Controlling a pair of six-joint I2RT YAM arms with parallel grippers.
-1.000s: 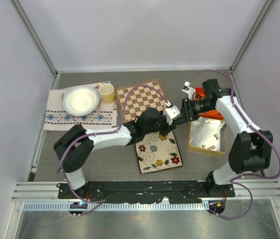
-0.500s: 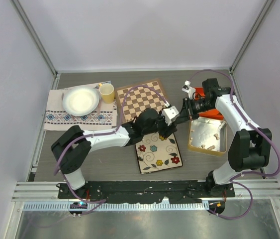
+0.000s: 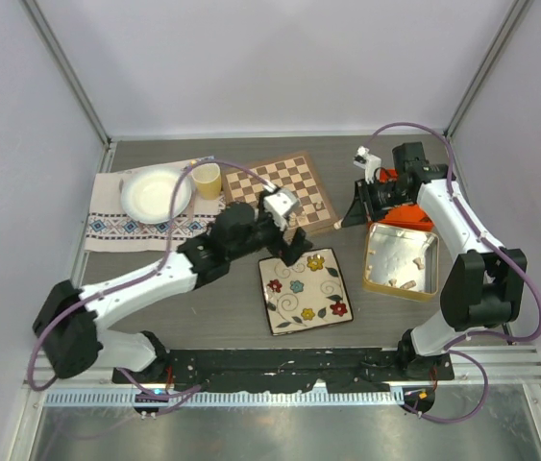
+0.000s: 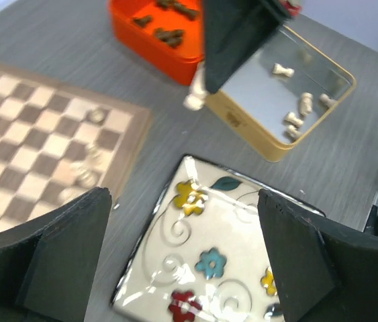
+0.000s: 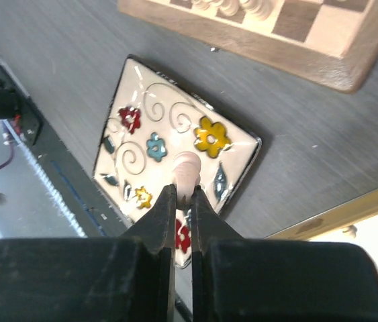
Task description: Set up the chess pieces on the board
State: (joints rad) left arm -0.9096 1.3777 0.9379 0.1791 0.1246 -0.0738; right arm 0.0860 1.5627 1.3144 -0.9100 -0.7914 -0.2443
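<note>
The board (image 3: pixel 280 187) lies at the back centre, with a few pale chess pieces (image 3: pixel 320 206) by its right edge, also seen in the left wrist view (image 4: pixel 88 161). My right gripper (image 5: pixel 183 191) is shut on a pale piece (image 5: pixel 187 168), held in the air by the board's front right corner. The left wrist view shows that gripper (image 4: pixel 229 40) with the piece (image 4: pixel 195 94) hanging under it. My left gripper (image 4: pixel 182 221) hovers open and empty over the floral plate (image 4: pixel 222 248), to the left of the right gripper (image 3: pixel 355 213).
An orange tray (image 4: pixel 155 33) holds dark pieces. A gold tin (image 4: pixel 289 100) with several pale pieces sits at right (image 3: pixel 400 259). A white plate (image 3: pixel 157 192) and a yellow cup (image 3: pixel 207 179) stand on a patterned cloth (image 3: pixel 126 226) at back left.
My left gripper has opened and drawn back to the left, away from the right gripper. The right gripper has shut on the pale piece and holds it.
</note>
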